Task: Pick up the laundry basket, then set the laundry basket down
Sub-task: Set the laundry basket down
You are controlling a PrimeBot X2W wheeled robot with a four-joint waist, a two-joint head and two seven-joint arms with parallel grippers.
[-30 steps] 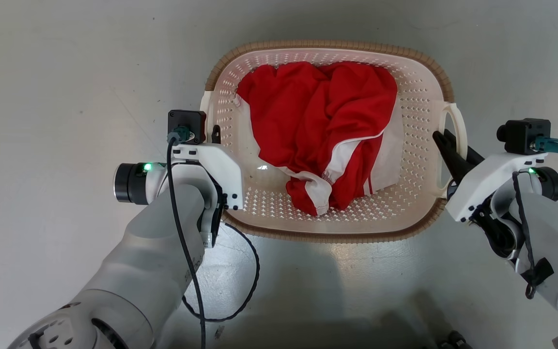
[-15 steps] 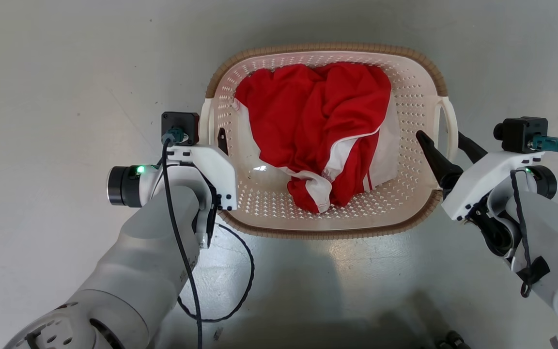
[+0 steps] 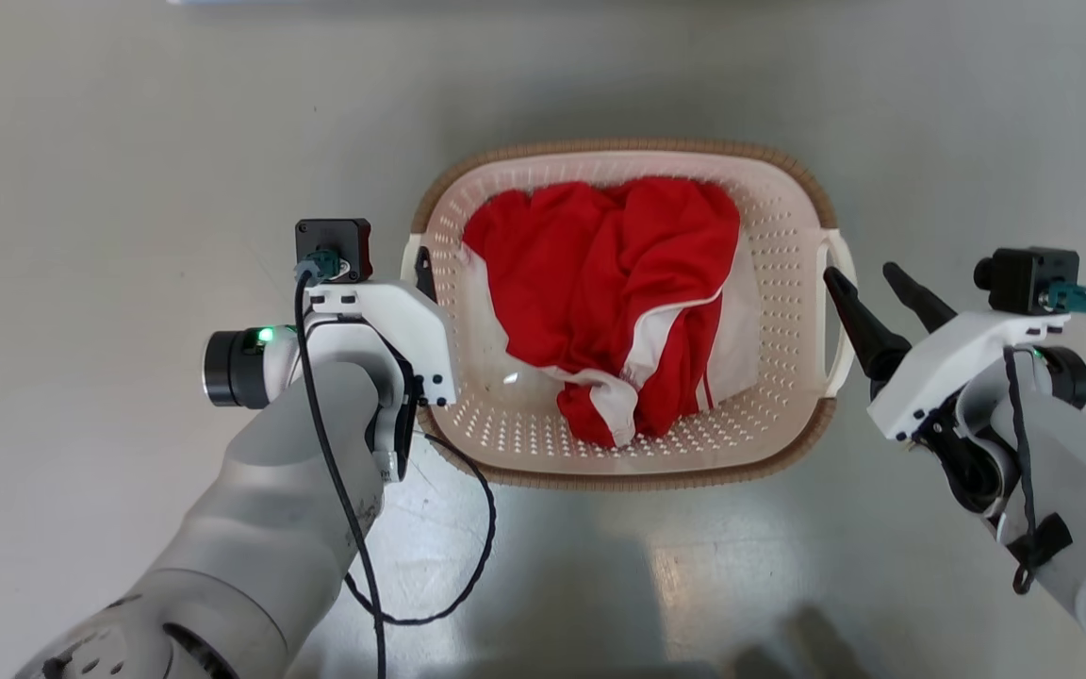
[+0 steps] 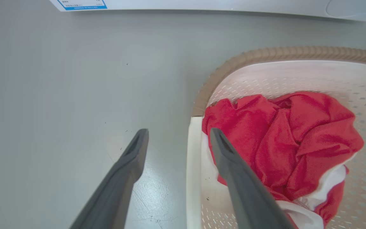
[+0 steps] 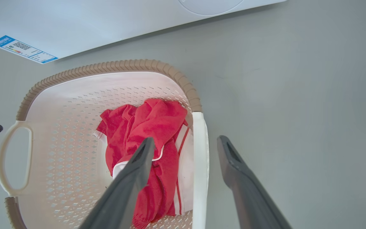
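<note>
The laundry basket [image 3: 618,476] sits on the floor [image 3: 128,141] between the arms, and with the left gripper [image 4: 179,133] and right gripper [image 3: 862,273] spread wide astride its side handles [image 5: 200,152], a finger could snag one and drag it.

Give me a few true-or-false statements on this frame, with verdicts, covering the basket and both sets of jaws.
1. The laundry basket sits on the floor. True.
2. On the left gripper the jaws are clamped on a handle. False: they stand open, one on each side of the left handle.
3. A red and white garment lies in the basket. True.
4. On the right gripper the jaws hold the garment. False: they stand open and empty.
</note>
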